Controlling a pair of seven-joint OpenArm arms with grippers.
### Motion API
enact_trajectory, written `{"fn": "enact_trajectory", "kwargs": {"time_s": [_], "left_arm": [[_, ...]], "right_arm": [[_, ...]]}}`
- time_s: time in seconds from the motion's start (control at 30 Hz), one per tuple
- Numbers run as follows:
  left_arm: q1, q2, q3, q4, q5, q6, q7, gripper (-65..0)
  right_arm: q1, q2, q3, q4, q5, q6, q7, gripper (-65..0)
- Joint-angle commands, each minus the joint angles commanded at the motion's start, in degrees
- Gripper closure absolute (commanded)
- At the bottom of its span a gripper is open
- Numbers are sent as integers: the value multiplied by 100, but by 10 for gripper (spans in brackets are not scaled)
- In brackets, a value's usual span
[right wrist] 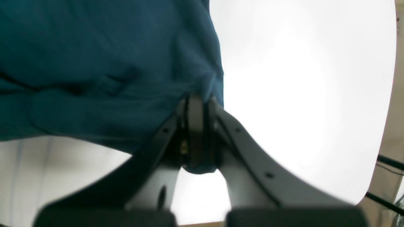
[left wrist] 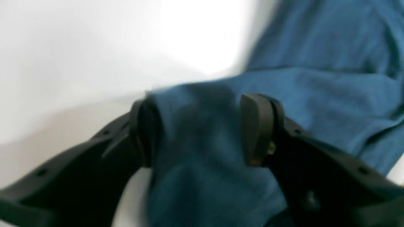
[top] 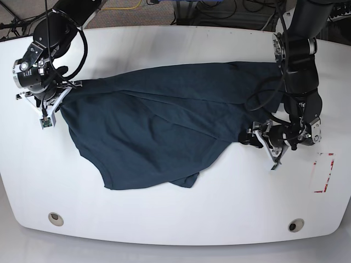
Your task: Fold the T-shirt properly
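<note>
Base view shows the T-shirt spread dark and wrinkled across the middle of the white counter, stretched between the two arms. Its upper edge runs from the arm on that view's left toward the arm on the right, and the lower part sags to a folded, rounded edge nearer the front. One flap lies doubled over along the bottom.

On the left of that view the right claw meets the shirt at its outer corner. From the right wrist camera, the right claw has its jaws pressed nearly together, with a pinch of blue cloth caught between them; a small tuft of cloth shows below the pads. The rest of the T-shirt hangs off to the left of the claw, above the bright counter.

On the right of the base view the left claw sits low at the shirt's other edge. From the left wrist camera, which is blurred, the left claw has its jaws part-way apart, with the edge of the T-shirt lying loose and flat beneath and between them, not yet gripped. Cloth trails away to the upper right over the counter.

A small red-and-white marking lies on the counter near the right edge, apart from the shirt.
</note>
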Motion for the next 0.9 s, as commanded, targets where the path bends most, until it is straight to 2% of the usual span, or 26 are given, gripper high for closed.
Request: {"fn": "enact_trajectory", "kwargs": {"time_s": [0.07,0.13,0.23,0.33,0.4,0.67,0.9], "left_arm": [[0,0,-18,0,0,0,-9,-72],[0,0,-18,0,0,0,-9,0],[0,-18,-18,0,0,0,-9,0],[-44,-35,-26,62,-35,110,26,0],[-53,-44,-26,387,-35,154,141,0],[-9,-9,-273,2532,-9,171,1108,0],[-53,0,-299,3912,-44,136,1662,0]], "right_arm": [[0,0,0,9,0,0,0,0],[0,0,9,0,0,0,0,0],[0,0,18,0,0,0,0,0],[26,0,0,0,0,0,0,0],[114,0,0,0,-18,0,0,0],[378,44,-9,-44,-35,0,0,0],[668,229,-167,-334,-35,0,-9,0]]}}
